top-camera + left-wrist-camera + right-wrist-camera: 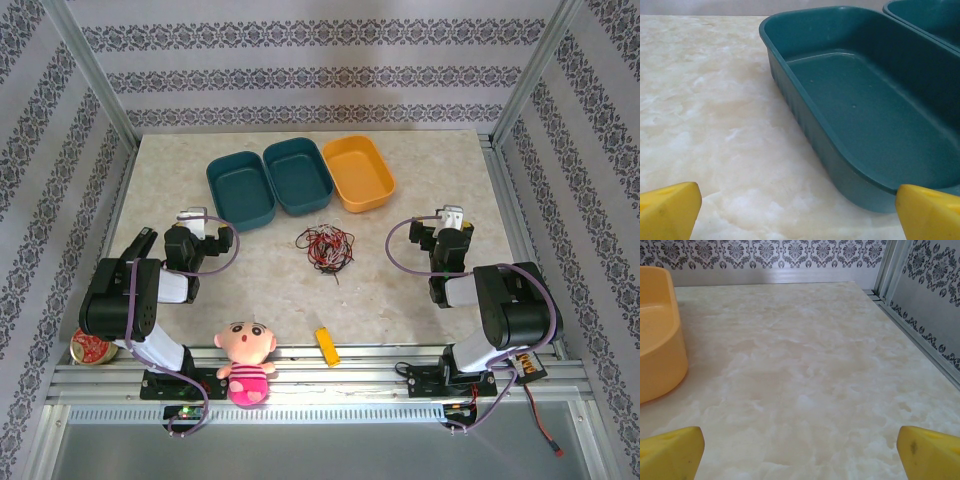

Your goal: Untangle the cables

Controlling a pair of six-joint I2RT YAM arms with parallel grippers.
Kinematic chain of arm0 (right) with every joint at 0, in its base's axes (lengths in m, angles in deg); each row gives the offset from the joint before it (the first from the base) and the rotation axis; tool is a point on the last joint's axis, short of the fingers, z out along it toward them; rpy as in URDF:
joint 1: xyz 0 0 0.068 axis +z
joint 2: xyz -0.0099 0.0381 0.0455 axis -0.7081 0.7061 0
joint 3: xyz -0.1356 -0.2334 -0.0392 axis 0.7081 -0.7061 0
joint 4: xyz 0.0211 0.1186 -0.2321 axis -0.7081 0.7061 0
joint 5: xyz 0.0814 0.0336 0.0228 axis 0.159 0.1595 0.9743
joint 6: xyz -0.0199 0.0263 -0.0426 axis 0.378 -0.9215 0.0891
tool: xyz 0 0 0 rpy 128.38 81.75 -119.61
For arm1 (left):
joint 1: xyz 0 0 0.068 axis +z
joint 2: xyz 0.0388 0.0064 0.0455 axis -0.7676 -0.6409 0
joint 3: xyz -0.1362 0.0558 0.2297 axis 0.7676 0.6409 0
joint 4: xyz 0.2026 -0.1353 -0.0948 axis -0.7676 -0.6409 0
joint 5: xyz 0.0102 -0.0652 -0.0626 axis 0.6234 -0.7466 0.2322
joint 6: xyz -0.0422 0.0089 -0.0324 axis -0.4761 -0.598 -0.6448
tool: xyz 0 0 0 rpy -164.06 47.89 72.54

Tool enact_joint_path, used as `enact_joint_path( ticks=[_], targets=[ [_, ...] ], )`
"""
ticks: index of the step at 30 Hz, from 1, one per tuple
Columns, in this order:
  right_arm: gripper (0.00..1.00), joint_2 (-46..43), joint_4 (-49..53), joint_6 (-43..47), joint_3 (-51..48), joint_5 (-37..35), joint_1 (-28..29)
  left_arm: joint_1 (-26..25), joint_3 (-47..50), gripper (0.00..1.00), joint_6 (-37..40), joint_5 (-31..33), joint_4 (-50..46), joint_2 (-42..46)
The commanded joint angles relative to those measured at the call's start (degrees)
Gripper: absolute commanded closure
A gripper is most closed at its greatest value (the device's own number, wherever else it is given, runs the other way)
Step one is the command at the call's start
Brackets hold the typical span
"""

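Lying in a loose red, black and white clump on the tabletop (400, 300), the cables (325, 247) sit between the arms, just nearer than the tubs (297, 146). The left tool (200, 222) and right tool (450, 221) both stand spread wide and empty. The clump lies inward of each, with no clear long axis and neither arm clearly nearer.

The cables (325, 248) lie tangled, red, black and white, mid-table on the marble.
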Motion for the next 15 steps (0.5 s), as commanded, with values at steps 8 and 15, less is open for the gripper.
enact_joint_path(
  ticks=[8, 15],
  targets=[
    [0.02, -0.23, -0.13, -0.37, 1.16, 0.13, -0.32, -0.55, -1.03, 0.01, 1.02, -1.07, -1.27, 1.06],
    [0.02, -0.31, -0.21, -0.41, 1.07, 0.24, -0.32, -0.54, -1.18, 0.01, 0.81, -0.3, -1.64, 1.06]
  ],
)
